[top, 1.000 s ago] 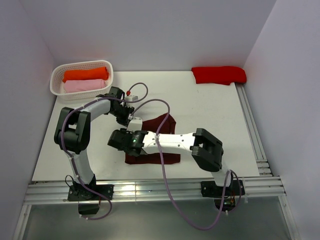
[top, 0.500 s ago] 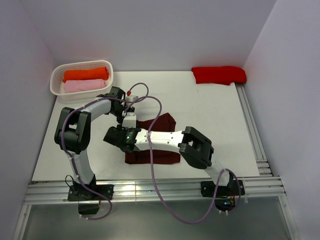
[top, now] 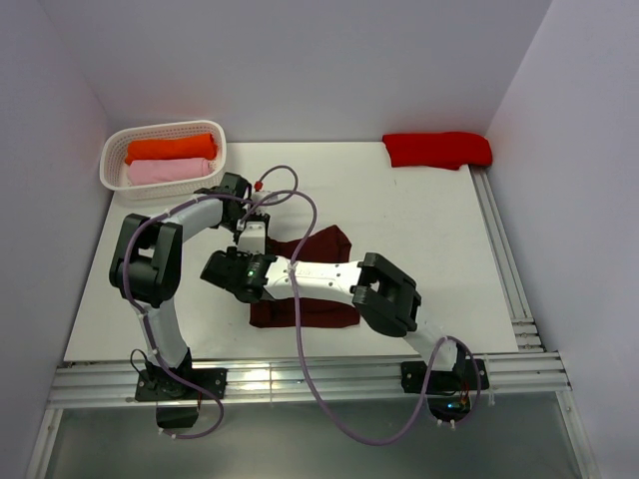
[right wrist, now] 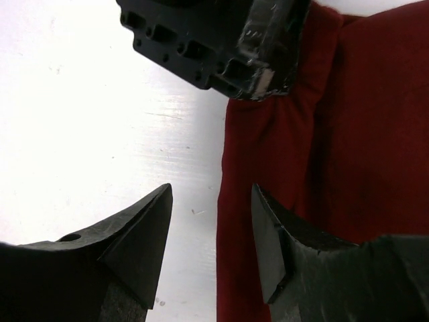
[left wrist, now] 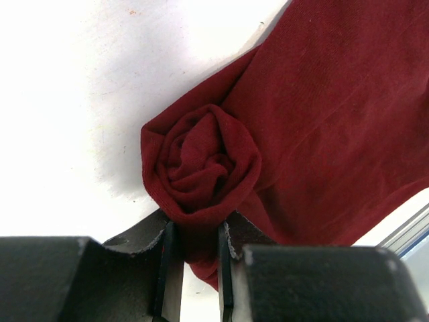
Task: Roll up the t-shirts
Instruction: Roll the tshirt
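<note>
A dark maroon t-shirt (top: pixel 324 314) lies on the white table, partly under my right arm. Its far left corner is bunched up. My left gripper (left wrist: pixel 194 231) is shut on the cloth just below that bunch and shows in the top view (top: pixel 250 238) at the shirt's upper left corner. My right gripper (right wrist: pixel 211 198) stands open just above the table, and the shirt's left edge (right wrist: pixel 268 168) runs between its fingers without being clamped. From above, the right gripper (top: pixel 215 271) sits at the left edge of the shirt.
A white basket (top: pixel 160 128) at the back left holds an orange rolled shirt (top: pixel 170 148) and a pink one (top: pixel 170 171). A bright red t-shirt (top: pixel 437 148) lies at the back right corner. Rails run along the table's right and near edges.
My right arm has slid left along the shirt, its gripper now at the cloth's left edge with slightly narrower jaws. The left gripper has kept its hold and place.
</note>
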You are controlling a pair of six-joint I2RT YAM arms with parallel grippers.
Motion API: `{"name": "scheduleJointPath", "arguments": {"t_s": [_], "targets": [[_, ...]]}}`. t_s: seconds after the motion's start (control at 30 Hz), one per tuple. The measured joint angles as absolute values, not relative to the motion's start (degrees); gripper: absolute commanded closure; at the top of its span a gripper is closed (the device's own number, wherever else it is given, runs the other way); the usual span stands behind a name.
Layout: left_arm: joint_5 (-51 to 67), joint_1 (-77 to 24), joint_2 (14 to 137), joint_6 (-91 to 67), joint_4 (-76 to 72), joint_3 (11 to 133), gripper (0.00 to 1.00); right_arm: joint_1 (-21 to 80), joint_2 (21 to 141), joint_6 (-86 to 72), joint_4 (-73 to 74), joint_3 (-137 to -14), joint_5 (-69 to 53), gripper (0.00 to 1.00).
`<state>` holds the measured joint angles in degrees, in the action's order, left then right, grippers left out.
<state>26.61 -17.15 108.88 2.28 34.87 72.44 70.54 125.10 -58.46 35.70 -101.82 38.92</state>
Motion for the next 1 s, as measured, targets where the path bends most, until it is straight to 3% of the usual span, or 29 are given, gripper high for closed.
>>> {"name": "scheduleJointPath", "arguments": {"t_s": [0.3, 0.57, 1.0], "targets": [[26.6, -17.3, 109.1, 2.3, 35.0, 72.7, 0.82, 70.3, 128.6, -59.9, 37.3, -103.2, 38.1, 0.43], [26.6, -17.5, 109.4, 2.3, 35.0, 72.8, 0.64, 70.2, 128.7, -63.3, 40.0, -103.2, 38.0, 0.43], [26.5, -17.8, 110.6, 2.3, 34.8, 73.5, 0.48, 70.2, 132.0, -65.1, 47.9, -108.1, 38.6, 0.44]]}}
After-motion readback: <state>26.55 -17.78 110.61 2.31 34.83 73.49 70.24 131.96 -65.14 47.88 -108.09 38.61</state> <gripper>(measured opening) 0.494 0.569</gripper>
